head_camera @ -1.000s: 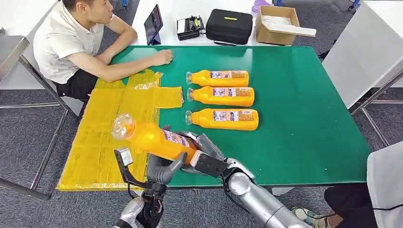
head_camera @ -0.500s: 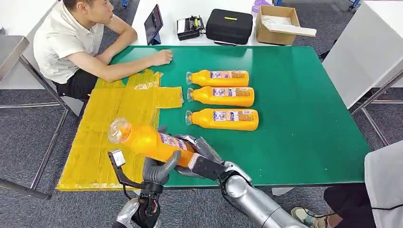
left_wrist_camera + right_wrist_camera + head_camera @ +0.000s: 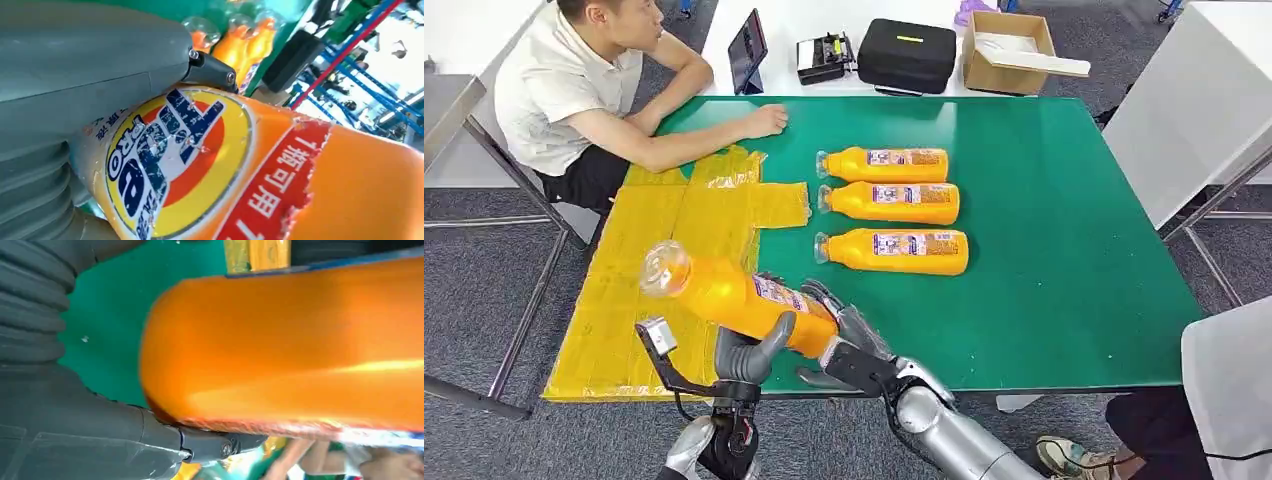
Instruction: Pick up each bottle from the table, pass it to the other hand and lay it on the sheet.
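Mid-handover. Left robot hand [image 3: 746, 352] wrapped under bottle [image 3: 729, 293]; right robot hand [image 3: 842, 335] now open at base end. Bottle aloft over near worktop [image 3: 1064, 300] edge, beside sheet [image 3: 639, 260]. Next, probably: left lays it down.

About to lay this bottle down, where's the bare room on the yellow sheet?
The yellow sheet is bare from the person's forearm down to its near edge; the held bottle hangs over its right side. Crowded: the green table just right, where three bottles lie.

Orange bottle [image 3: 729, 293] held tilted, three bottles [image 3: 892, 206] lying on table
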`<move>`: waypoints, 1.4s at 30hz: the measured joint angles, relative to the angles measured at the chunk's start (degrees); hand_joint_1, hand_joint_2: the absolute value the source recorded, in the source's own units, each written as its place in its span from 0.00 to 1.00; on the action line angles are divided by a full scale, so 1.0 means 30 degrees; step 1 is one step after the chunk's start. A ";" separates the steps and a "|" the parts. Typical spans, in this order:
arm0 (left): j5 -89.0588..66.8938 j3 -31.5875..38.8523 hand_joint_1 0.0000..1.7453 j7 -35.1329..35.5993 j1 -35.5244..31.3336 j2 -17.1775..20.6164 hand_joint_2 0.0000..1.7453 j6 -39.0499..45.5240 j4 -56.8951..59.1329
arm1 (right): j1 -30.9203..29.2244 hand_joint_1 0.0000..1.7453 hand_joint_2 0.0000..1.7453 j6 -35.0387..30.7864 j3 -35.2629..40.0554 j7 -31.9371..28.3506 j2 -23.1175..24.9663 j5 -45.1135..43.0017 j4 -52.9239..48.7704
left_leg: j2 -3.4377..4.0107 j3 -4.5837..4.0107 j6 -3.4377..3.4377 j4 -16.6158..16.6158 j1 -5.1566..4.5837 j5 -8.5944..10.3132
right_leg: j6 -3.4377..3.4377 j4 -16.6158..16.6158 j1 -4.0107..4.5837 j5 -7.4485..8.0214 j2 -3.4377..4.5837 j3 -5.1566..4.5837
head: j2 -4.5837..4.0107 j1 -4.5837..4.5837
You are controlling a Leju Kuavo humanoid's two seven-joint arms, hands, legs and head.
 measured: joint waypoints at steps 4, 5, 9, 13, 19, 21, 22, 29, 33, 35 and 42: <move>-0.1962 -0.0159 1.00 -0.0982 0.0000 0.0015 1.00 0.1518 -0.0356 | 0.0341 0.00 0.00 -0.0587 -0.0029 0.0029 0.0065 0.0211 0.0262 | -0.0009 -0.0001 0.0001 0.0000 0.0000 0.0000 | -0.0001 -0.0002 0.0000 -0.0003 -0.0006 -0.0002 | 0.0000 0.0007; -0.2485 -0.0219 1.00 -0.1180 -0.0001 0.0015 1.00 0.1930 -0.0379 | 0.0414 0.00 0.00 -0.0779 -0.0036 0.0080 0.0102 0.0343 0.0291 | -0.0007 -0.0001 0.0001 0.0000 0.0001 0.0001 | 0.0000 -0.0002 0.0000 -0.0002 -0.0004 0.0000 | 0.0000 0.0007; -0.4998 -0.0175 1.00 -0.1966 -0.0135 0.0043 1.00 0.4233 -0.0699 | 0.1043 0.00 0.00 -0.2160 -0.0240 0.0255 0.0052 0.1455 0.0407 | -0.0011 0.0000 0.0001 0.0000 0.0001 0.0000 | 0.0000 -0.0002 0.0000 -0.0002 -0.0006 0.0004 | 0.0000 0.0007; -0.6956 0.0123 1.00 -0.1988 -0.0346 0.0226 1.00 0.5804 -0.0743 | 0.2013 0.00 0.00 -0.3016 -0.0633 0.0255 -0.0058 0.2113 0.0481 | -0.0011 -0.0005 0.0000 0.0000 0.0000 -0.0002 | -0.0001 -0.0001 0.0000 -0.0005 -0.0005 0.0006 | 0.0000 0.0000; -0.7065 0.0328 1.00 -0.1995 -0.0388 0.0262 1.00 0.5943 -0.0735 | 0.2390 0.00 0.00 -0.3023 -0.0896 0.0255 -0.0168 0.2229 0.0488 | -0.0010 -0.0004 0.0002 0.0000 0.0000 -0.0001 | -0.0001 -0.0002 -0.0001 -0.0004 -0.0006 0.0007 | 0.0000 0.0007; -0.7080 0.0350 1.00 -0.1995 -0.0388 0.0262 1.00 0.5951 -0.0743 | 0.2450 0.00 0.00 -0.3023 -0.0976 0.0255 -0.0168 0.2251 0.0488 | -0.0010 -0.0004 0.0002 0.0000 0.0000 0.0000 | -0.0001 -0.0002 0.0000 -0.0003 -0.0006 0.0009 | 0.0000 0.0007; -0.7556 0.0365 1.00 -0.2059 -0.0393 0.0277 1.00 0.6413 -0.0735 | 0.2474 0.00 0.00 -0.3023 -0.0998 0.0255 -0.0182 0.2251 0.0488 | -0.0010 -0.0004 0.0002 0.0000 0.0000 0.0000 | -0.0001 -0.0002 0.0000 -0.0003 -0.0006 0.0007 | 0.0000 0.0007; -2.4028 0.2065 1.00 -0.0526 -0.1649 0.0816 1.00 1.2609 0.1943 | 0.3292 0.00 0.00 -0.3496 -0.2490 -0.0161 -0.0168 0.3192 0.0218 | -0.0003 -0.0001 0.0000 -0.0002 0.0003 0.0003 | -0.0003 0.0002 0.0002 -0.0002 -0.0002 0.0011 | 0.0000 0.0007; -2.9447 0.3710 1.00 0.2192 -0.2320 0.1181 1.00 1.2719 0.3427 | 0.3665 0.00 0.00 -0.3459 -0.3462 -0.0496 -0.0131 0.3811 -0.0752 | 0.0023 0.0001 -0.0002 -0.0001 0.0003 0.0005 | -0.0006 0.0002 0.0002 0.0004 0.0003 0.0001 | 0.0000 0.0007; -3.3350 0.4139 1.00 0.4626 -0.2883 0.1684 1.00 1.2741 0.4373 | 0.3710 0.00 0.00 -0.3170 -0.3822 -0.0641 -0.0030 0.3941 -0.1416 | 0.0010 0.0002 -0.0007 -0.0002 0.0014 0.0013 | -0.0006 0.0004 0.0005 0.0004 0.0001 0.0003 | 0.0000 0.0007; -3.8116 0.4743 1.00 0.7957 -0.4687 0.2980 1.00 1.2690 0.7382 | 0.4121 0.00 0.00 -0.2578 -0.4474 -0.0736 0.0211 0.3985 -0.3185 | -0.0004 0.0001 -0.0025 -0.0001 0.0024 0.0026 | -0.0007 0.0008 0.0010 0.0004 -0.0001 0.0006 | 0.0000 0.0007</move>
